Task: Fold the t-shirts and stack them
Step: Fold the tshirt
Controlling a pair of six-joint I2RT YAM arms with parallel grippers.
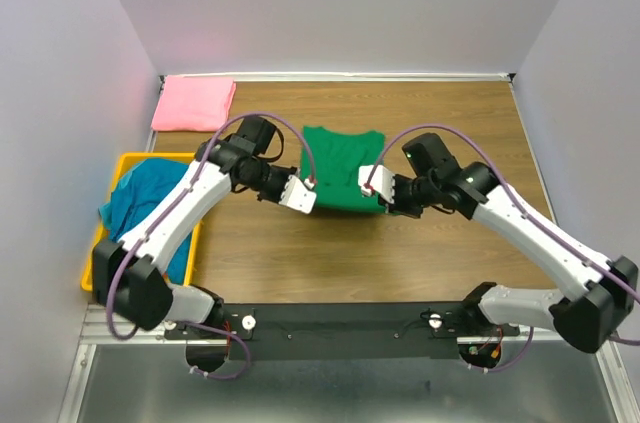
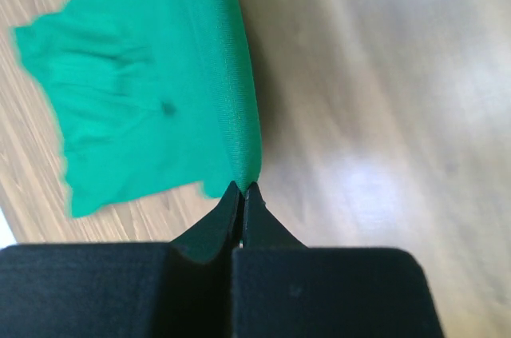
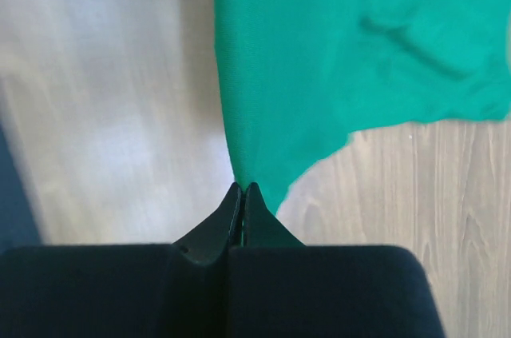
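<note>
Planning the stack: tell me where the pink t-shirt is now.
Top view: the pink t-shirt lies folded in the far left corner of the table, beyond the yellow bin, left of the green t-shirt.

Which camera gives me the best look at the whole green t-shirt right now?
Top external: the green t-shirt shows almost whole, outline and all. The wrist views each show only part of it, an edge pinched in the shut left end effector and right end effector, somewhat blurred.

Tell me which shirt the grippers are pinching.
The green t-shirt mid-table, pinched on both sides; the pink one lies far-left, the teal one in the yellow bin.
</note>
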